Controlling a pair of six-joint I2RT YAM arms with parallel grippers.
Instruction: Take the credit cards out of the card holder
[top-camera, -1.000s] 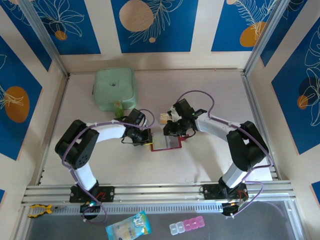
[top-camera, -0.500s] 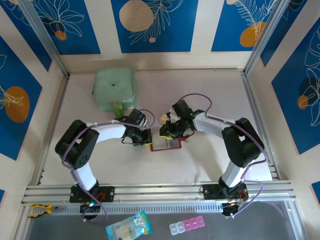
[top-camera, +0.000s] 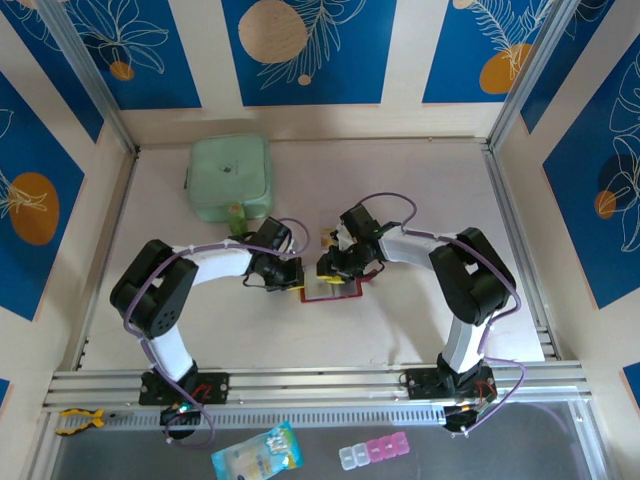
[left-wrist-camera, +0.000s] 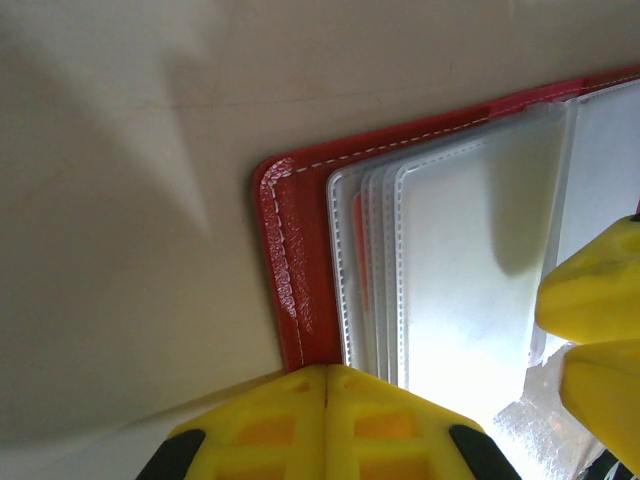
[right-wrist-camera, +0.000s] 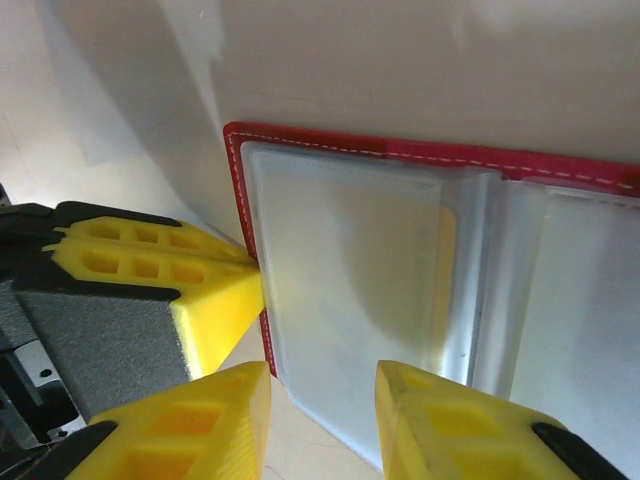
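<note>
The dark red card holder (top-camera: 335, 291) lies open on the table, its pale clear sleeves (left-wrist-camera: 460, 270) facing up. My left gripper (left-wrist-camera: 327, 385) is shut, and its tips rest on the holder's red cover edge (left-wrist-camera: 290, 290). My right gripper (right-wrist-camera: 322, 390) is open and straddles the near corner of the top sleeve (right-wrist-camera: 350, 270). The yellow edge of a credit card (right-wrist-camera: 446, 245) shows inside that sleeve. The left gripper's fingers (right-wrist-camera: 215, 295) touch the holder's left border. A small pale card (top-camera: 325, 238) lies on the table just beyond the holder.
A mint-green square pouch (top-camera: 231, 178) sits at the back left. An aluminium rail (top-camera: 320, 380) runs along the near edge. In front of it lie a snack packet (top-camera: 256, 452) and a pill box (top-camera: 373, 452). Frame posts stand at both sides.
My right gripper has opened and shifted slightly left and nearer, down over the holder's sleeves. The left gripper has stayed shut in place on the holder's edge.
</note>
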